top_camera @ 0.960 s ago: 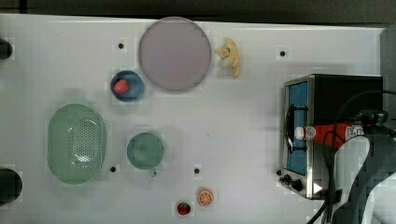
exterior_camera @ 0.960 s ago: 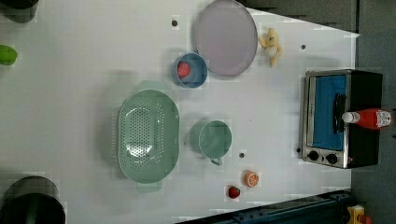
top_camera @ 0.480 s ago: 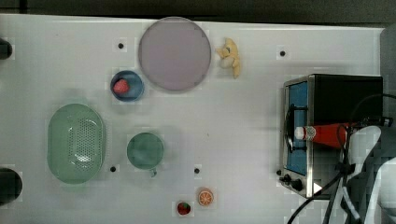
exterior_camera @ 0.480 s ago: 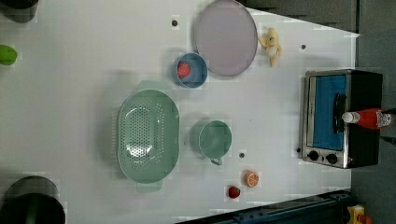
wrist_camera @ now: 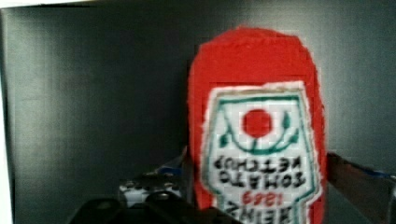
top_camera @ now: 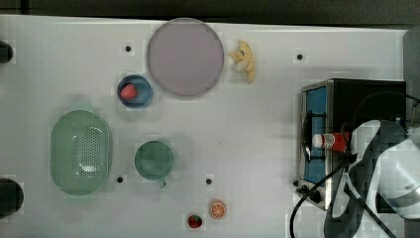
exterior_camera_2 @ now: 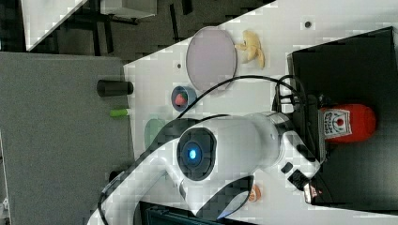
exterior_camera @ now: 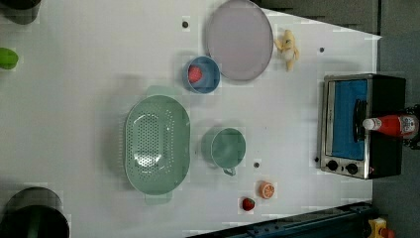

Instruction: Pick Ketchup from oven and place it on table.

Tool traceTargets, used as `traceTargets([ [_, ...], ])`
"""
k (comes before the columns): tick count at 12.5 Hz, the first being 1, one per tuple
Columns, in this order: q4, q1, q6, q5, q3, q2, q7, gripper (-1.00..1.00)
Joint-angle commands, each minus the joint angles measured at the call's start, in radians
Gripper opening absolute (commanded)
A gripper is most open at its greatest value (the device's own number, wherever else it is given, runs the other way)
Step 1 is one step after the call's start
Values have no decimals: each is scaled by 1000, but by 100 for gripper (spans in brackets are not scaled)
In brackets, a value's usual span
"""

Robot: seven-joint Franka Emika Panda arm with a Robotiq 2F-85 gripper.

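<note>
The oven (top_camera: pixel 346 141) sat at the worktop (top_camera: pixel 257 129)'s 3 o'clock edge in the top view, with bare surface open toward 9 o'clock. The ketchup (top_camera: pixel 332 141) lay across the oven's top, cap toward 9 o'clock. The tool (wrist_camera: pixel 261 196) flanked the bottle; whether it gripped, I could not tell.

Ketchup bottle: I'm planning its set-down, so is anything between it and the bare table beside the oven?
Nothing visible blocks it. The red ketchup bottle with white cap lies atop the black toaster oven; the white table beside the oven door is bare.
</note>
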Motion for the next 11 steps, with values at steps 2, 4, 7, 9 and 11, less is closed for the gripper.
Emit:
traceTargets([
  [2,0,-29,4,-8,10,-12,-20,92],
  [4,-1,-29,13,2,11,-1,-20,43],
  [7,6,-26,14,1,12,-5,-20,29],
  [9,40,-18,10,-3,12,-23,-23,29],
  [11,122,6,-35,-40,16,-71,-92,29],
])
